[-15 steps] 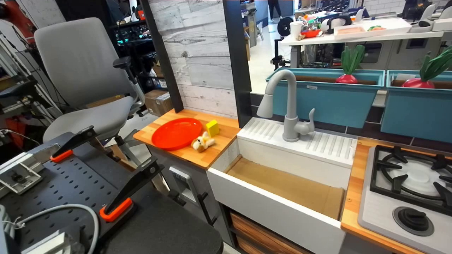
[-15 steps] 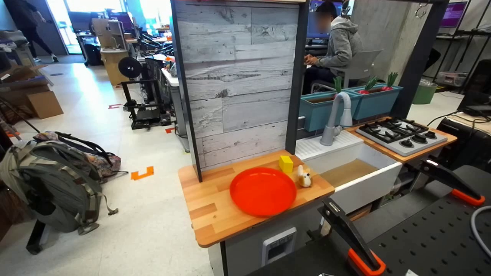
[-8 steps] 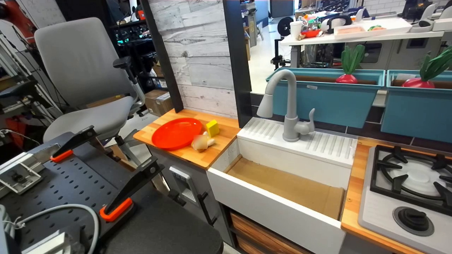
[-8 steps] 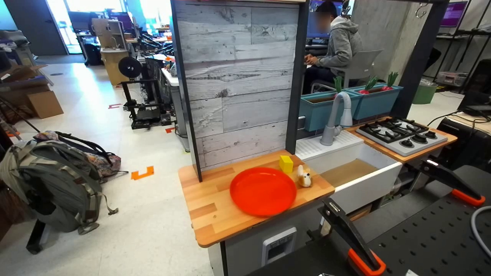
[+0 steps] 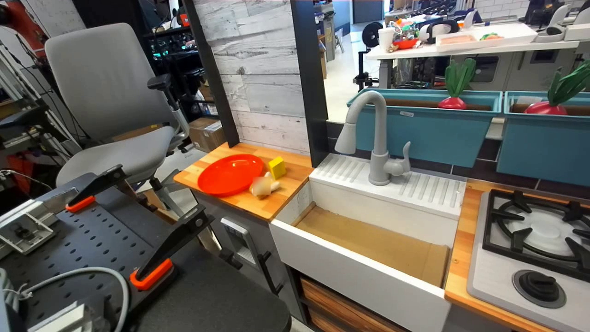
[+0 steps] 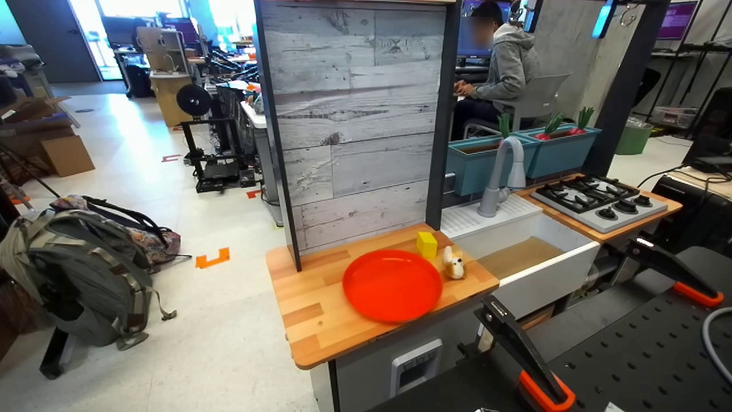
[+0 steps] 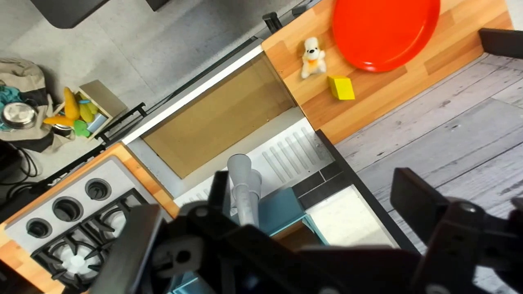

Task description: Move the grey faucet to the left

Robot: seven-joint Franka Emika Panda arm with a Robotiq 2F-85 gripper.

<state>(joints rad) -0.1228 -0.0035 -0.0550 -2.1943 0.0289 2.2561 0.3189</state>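
The grey faucet (image 5: 380, 124) stands upright on the ribbed back ledge of the white sink (image 5: 359, 272). Its arched spout leans left toward the sink basin, and its side lever (image 5: 406, 159) is on the right. The faucet (image 6: 497, 174) also shows in an exterior view behind the sink (image 6: 549, 289). In the wrist view my gripper (image 7: 314, 183) is open and empty. The faucet (image 7: 240, 171) appears below the jaws, close beside the left finger in the picture, with part of its neck hidden by the gripper. I see no contact.
A red plate (image 5: 230, 174), yellow block (image 5: 277, 167) and small plush dog (image 5: 264, 186) lie on the wooden counter left of the sink. Blue planters (image 5: 419, 129) hang behind the faucet. A stove (image 5: 539, 240) is at the right. A blue-lit dark piece (image 6: 603, 22), possibly a fingertip, shows at the top.
Dark pieces with blue-lit edges have come into the top right of an exterior view, possibly my fingertips. The faucet shows no visible movement. A person in the background has walked out of view.
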